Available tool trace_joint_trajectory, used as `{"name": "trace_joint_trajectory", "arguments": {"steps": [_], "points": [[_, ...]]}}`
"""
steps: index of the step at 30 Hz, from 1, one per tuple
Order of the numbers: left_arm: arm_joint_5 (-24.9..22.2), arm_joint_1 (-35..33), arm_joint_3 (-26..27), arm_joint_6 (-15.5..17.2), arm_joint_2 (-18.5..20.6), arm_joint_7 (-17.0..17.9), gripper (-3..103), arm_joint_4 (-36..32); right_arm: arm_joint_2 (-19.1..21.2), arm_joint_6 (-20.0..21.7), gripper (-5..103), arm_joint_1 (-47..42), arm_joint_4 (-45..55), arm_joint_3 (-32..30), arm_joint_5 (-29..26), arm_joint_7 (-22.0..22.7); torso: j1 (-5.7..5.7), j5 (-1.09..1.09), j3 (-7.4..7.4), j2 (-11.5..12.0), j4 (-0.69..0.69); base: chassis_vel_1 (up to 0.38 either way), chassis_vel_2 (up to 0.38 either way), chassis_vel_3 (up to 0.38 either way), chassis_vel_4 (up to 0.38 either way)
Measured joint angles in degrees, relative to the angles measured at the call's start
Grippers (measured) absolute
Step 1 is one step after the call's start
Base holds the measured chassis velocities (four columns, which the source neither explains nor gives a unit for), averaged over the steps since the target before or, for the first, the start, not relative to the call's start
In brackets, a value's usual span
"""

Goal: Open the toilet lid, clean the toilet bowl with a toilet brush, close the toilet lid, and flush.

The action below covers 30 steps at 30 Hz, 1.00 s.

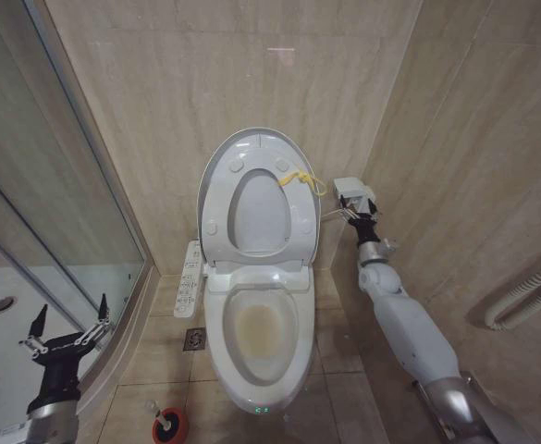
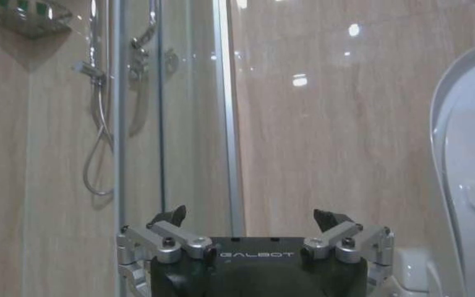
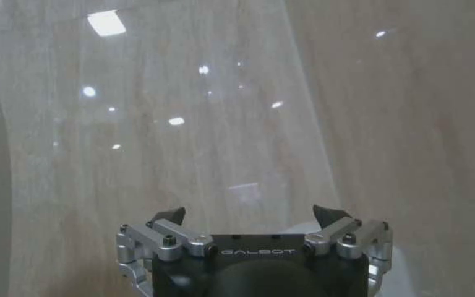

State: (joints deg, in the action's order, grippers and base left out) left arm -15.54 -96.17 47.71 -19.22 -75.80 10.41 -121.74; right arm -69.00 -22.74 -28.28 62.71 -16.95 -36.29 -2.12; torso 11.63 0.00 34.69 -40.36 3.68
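Observation:
The toilet lid (image 1: 256, 146) stands upright against the back wall, with the ring seat (image 1: 217, 208) raised against it and a yellow cord (image 1: 298, 178) on its right rim. Below, the toilet bowl (image 1: 216, 310) lies uncovered, with a yellowish stain inside. My right gripper (image 1: 351, 197) hovers just right of the lid near the cord; the right wrist view shows this right gripper (image 3: 250, 215) open and empty. My left gripper (image 1: 67, 328) is open at the lower left, facing the wall in its own view (image 2: 250, 218). The toilet brush (image 1: 170, 419) sits in a red holder (image 1: 174, 435) on the floor.
A glass shower enclosure (image 1: 57, 203) closes the left side. A white button panel (image 1: 189, 277) juts from the toilet's left, with a floor drain (image 1: 194, 339) beside the bowl. A ribbed white rail (image 1: 529, 291) is on the right wall. The lid's edge (image 2: 469, 154) shows past the left gripper.

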Motion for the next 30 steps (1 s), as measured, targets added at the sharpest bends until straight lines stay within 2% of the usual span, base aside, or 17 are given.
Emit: {"name": "trace_joint_trajectory", "arguments": {"steps": [6,15,21,22,24,27,30], "points": [[-0.80,-1.42,1.34,0.03,-0.32,0.18,100,-2.39,-2.09,0.81,100,5.76,-4.87,2.33,1.38,0.39,0.00,0.00,0.00,0.00,-0.02,0.000,0.000,0.000,0.000],[-0.66,-1.91,0.74,-0.15,-1.10,0.24,100,-3.67,-2.81,2.56,100,9.13,-5.46,3.96,2.14,0.66,0.00,0.00,0.00,0.00,0.00,0.000,0.000,0.000,0.000],[0.09,-2.29,-0.10,-0.43,-1.78,0.26,100,-4.27,-1.63,3.71,100,4.90,4.70,4.65,1.21,1.29,0.00,0.01,0.00,0.00,-0.01,0.000,0.000,0.000,0.000],[0.26,-2.50,-0.16,-0.53,-1.89,0.28,100,-4.52,-1.15,3.71,100,3.68,7.10,4.67,1.13,1.45,0.00,0.00,0.00,0.00,0.06,0.000,0.000,0.000,0.000],[0.31,-2.56,-0.20,-0.55,-1.93,0.28,100,-4.66,-1.07,3.71,100,3.36,7.72,4.68,1.10,1.51,0.00,0.00,-0.01,0.00,0.07,0.000,0.000,0.000,0.000],[0.47,-3.03,-0.23,-0.58,-2.16,0.28,100,-5.49,-0.35,3.71,100,1.40,11.21,4.78,0.67,1.70,-0.01,0.02,-0.01,0.00,0.02,0.000,0.000,0.000,0.000],[0.53,-3.68,-0.21,-0.58,-2.37,0.30,100,-6.62,1.00,3.69,100,-1.33,14.33,4.39,0.64,1.65,-0.01,0.01,-0.01,0.00,-0.08,0.000,0.000,0.000,0.000]]}}
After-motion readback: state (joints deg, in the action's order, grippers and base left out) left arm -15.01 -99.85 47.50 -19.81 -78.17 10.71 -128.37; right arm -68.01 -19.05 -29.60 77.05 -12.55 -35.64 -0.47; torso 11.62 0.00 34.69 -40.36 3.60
